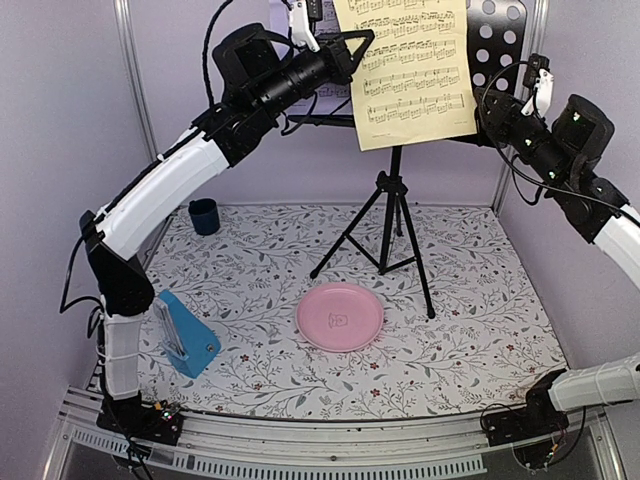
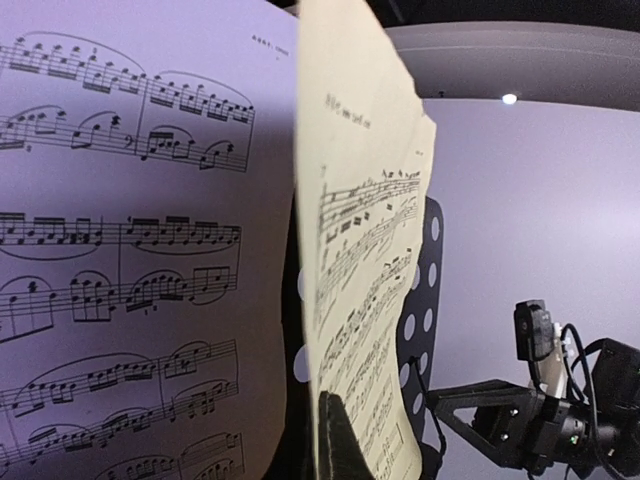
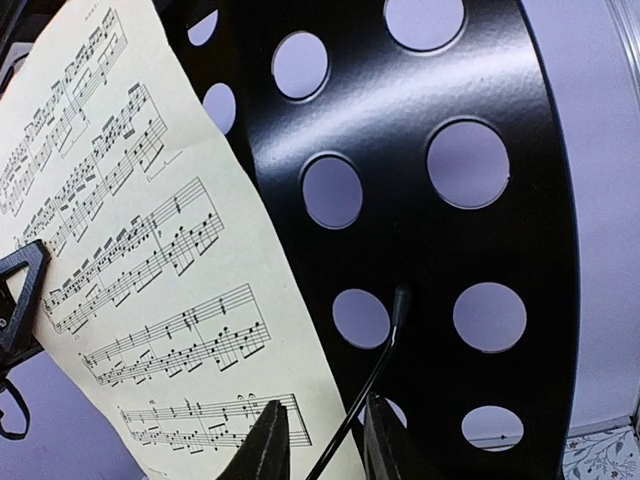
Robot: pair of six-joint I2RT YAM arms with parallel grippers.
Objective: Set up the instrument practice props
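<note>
Left arm arched high to the music stand (image 1: 392,210). Left gripper (image 1: 350,50) was clamped on the yellow sheet (image 1: 415,70) at its left edge, sheet tilted on the stand. Right arm was raised at the stand's right. Right gripper (image 3: 325,445) had its fingers narrowly apart, straddling the stand's thin black page-holder arm. Lilac sheet (image 2: 120,250) sat beside it on the stand. Metronome (image 1: 190,335) stood well left-front of the stand.
</note>
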